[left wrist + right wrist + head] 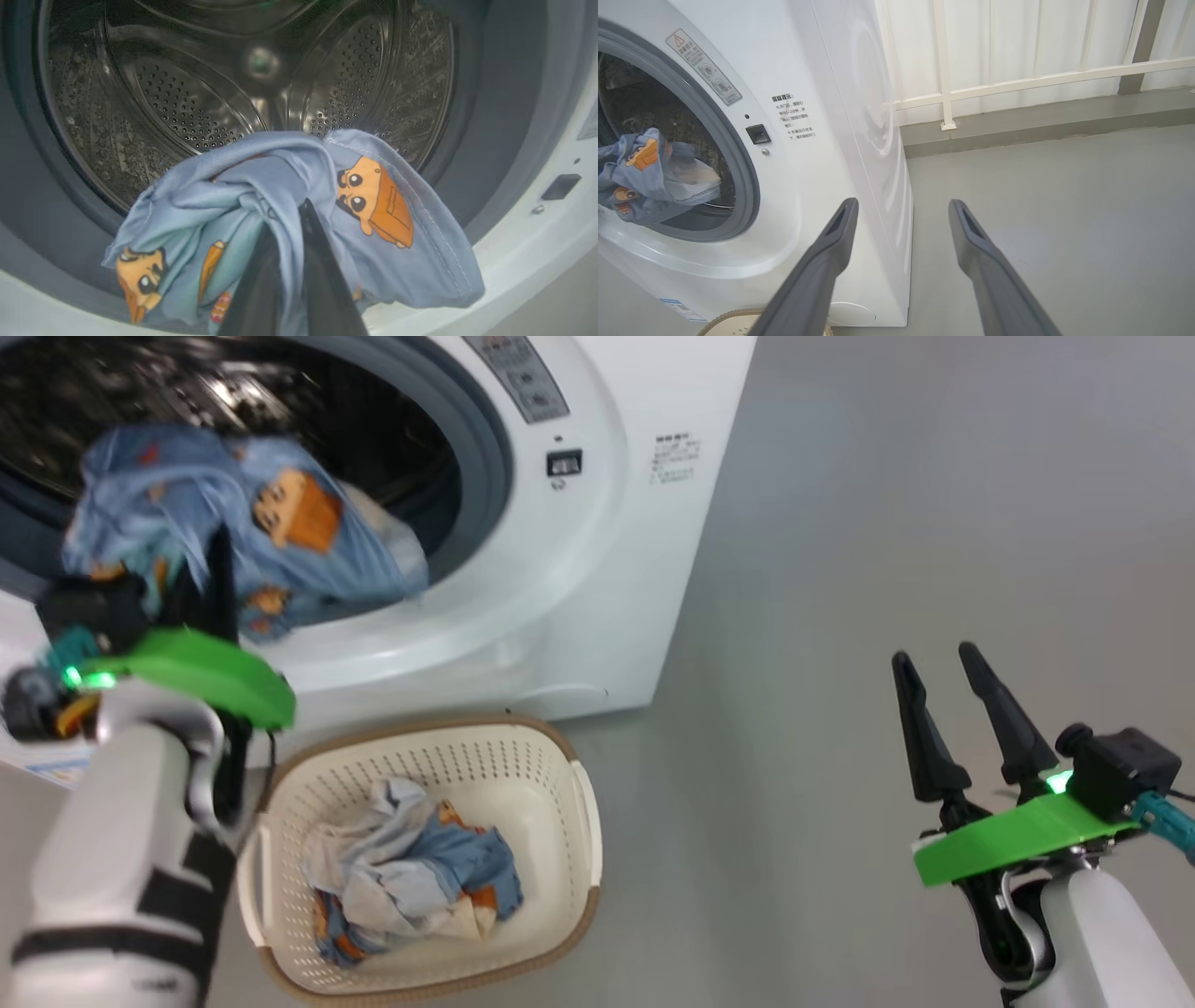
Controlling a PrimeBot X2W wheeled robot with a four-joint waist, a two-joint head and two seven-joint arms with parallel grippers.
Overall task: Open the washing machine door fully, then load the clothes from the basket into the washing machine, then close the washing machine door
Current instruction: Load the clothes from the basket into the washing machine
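Note:
My left gripper [217,546] is shut on a light blue garment [280,523] printed with orange bears, held at the mouth of the white washing machine [597,541], partly past the grey gasket [485,457]. The left wrist view has the garment [373,196] draped over my fingers [315,242] before the steel drum [196,107]. More clothes [411,868] lie in the cream basket [560,756] on the floor below the opening. My right gripper [945,663] is open and empty, out to the right over the floor. The door is out of view.
Grey floor [887,523] spreads to the right of the machine. In the right wrist view a white railing [1017,84] and a low kerb [1041,116] run behind the machine, and the basket's rim [724,319] peeks in at the bottom.

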